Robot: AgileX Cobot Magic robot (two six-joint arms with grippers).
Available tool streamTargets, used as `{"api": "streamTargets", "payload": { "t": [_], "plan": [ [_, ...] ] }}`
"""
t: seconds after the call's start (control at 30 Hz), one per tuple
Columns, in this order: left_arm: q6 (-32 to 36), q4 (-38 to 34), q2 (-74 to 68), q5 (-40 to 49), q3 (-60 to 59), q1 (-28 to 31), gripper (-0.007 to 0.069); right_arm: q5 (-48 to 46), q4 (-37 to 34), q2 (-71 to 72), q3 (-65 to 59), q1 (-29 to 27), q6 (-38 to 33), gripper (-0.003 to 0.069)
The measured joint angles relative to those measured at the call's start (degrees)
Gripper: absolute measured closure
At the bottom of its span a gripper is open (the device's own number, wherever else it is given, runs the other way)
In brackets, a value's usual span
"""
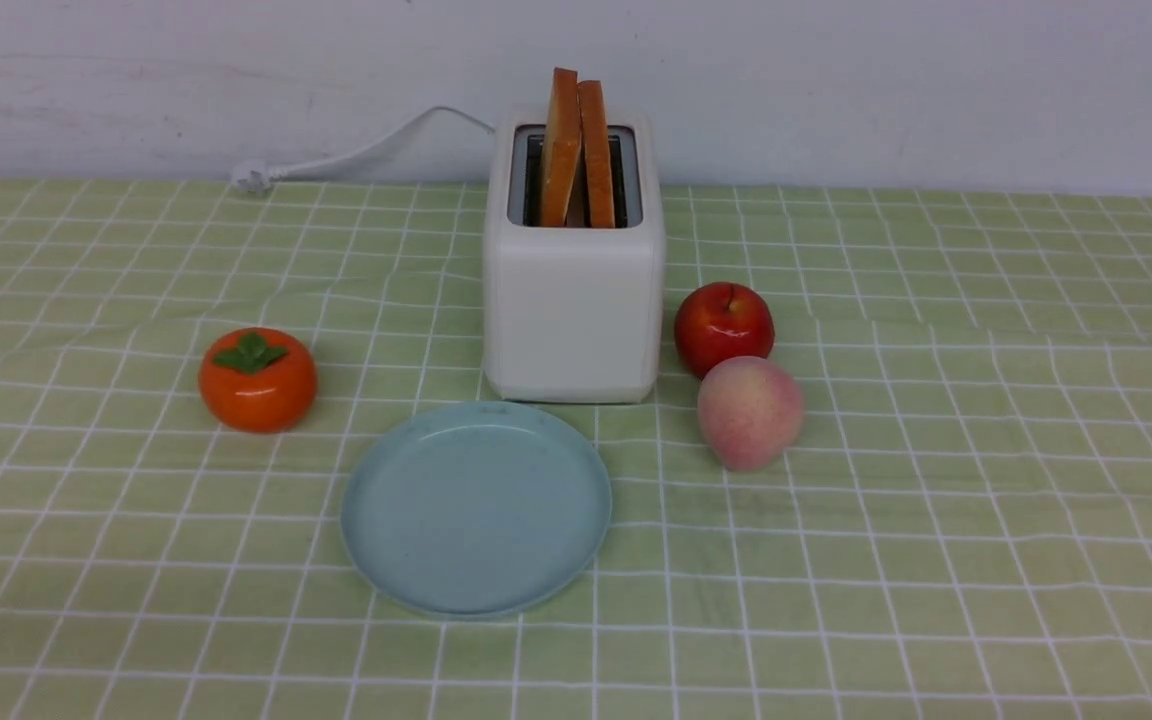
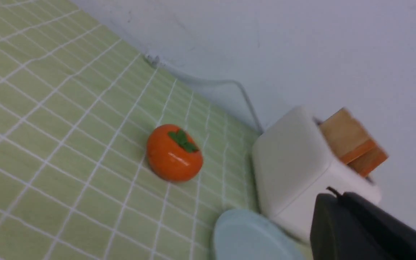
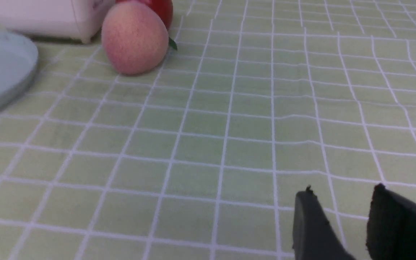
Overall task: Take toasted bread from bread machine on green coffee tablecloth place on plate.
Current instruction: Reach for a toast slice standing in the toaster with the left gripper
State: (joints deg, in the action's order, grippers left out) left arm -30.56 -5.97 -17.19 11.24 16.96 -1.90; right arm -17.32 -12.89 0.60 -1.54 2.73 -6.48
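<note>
Toast: two slices, seated on edge in the top slots of the bread machine, upper parts projecting above the slots, top edges leaning together. Faces golden-tan, crust edges orange-brown.

Bread machine: white, upright on the green coffee tablecloth, backed close to the wall. White cord routed from behind the bread machine toward the robot's left, ending in a plug at the foot of the wall.

Plate: pale blue-green, flat on the cloth directly in front of the bread machine, offset slightly to the robot's left. Surface bare. Far rim just beside the bread machine base; contact or gap not determinable.

Persimmon: orange with green leaf cap, on the robot's left of the bread machine, well apart from it.

Apple: red, just beside the bread machine on the robot's right. Peach: in front of the apple, apparently touching it, to the right front of the bread machine.

Left gripper: dark fingers pressed together, gripping nothing, positioned on the robot's left of the bread machine and clear of it.

Right gripper: fingers parted, bare cloth visible between them, gripping nothing, low over the cloth on the robot's right of the bread machine, well apart from the peach.
</note>
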Motion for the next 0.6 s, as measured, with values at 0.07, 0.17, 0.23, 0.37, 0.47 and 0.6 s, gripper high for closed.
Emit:
{"api": "streamTargets", "payload": {
  "t": [0.07,0.17,0.23,0.37,0.47,0.6],
  "plan": [
    [2.45,2.39,-5.39,4.14,5.43,0.0,0.0638,3.58,-4.52,0.0,0.01,0.0,2.39,0.0419],
    [6.91,3.38,-14.69,8.33,12.29,-1.23,0.0638,10.47,-12.37,0.0,0.01,0.0,6.48,0.0419],
    [9.86,3.27,-19.37,8.18,14.53,-3.42,0.0638,13.05,-16.17,0.0,0.01,0.0,7.43,0.0419],
    [15.06,3.14,-29.26,0.69,15.7,-13.65,0.0638,17.32,-21.55,0.0,0.01,0.0,8.23,0.0421],
    [15.67,3.29,-36.92,-14.17,15.75,-20.77,0.0638,13.4,-21.42,0.0,1.62,0.0,8.02,0.0456],
    [15.81,3.76,-46.73,-31.53,17.14,-26.55,0.0638,0.63,-18.76,-3.9,11.11,0.0,4.31,0.0546]
  ]
}}
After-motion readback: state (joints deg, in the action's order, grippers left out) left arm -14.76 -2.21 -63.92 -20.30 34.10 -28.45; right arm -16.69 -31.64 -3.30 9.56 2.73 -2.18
